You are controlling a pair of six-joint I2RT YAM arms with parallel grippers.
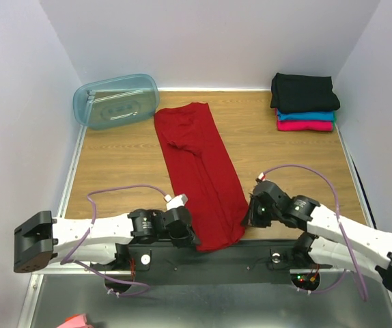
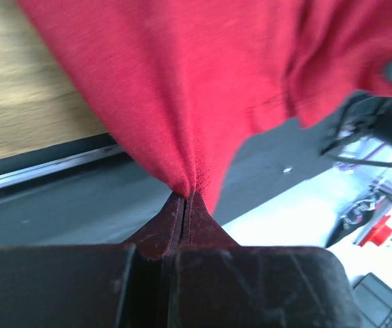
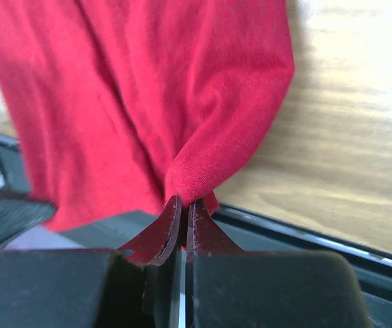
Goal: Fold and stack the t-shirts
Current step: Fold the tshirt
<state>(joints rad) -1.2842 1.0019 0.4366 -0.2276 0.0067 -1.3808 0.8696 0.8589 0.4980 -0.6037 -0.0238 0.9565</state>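
Note:
The deep red t-shirt (image 1: 199,171) lies as a long narrow strip down the middle of the wooden table, from the back to the near edge. My left gripper (image 1: 184,237) is shut on its near left corner; in the left wrist view the red cloth (image 2: 203,89) bunches into the closed tips (image 2: 184,198). My right gripper (image 1: 249,215) is shut on the near right edge; the right wrist view shows a fold of red cloth (image 3: 148,102) pinched between the tips (image 3: 184,203). The black t-shirt (image 1: 302,92), teal one (image 1: 306,116) and magenta one (image 1: 305,126) sit folded in a stack at the back right.
A translucent pale blue plastic tub (image 1: 115,100) lies at the back left corner. White walls enclose the table on three sides. A black rail (image 1: 210,263) with the arm bases runs along the near edge.

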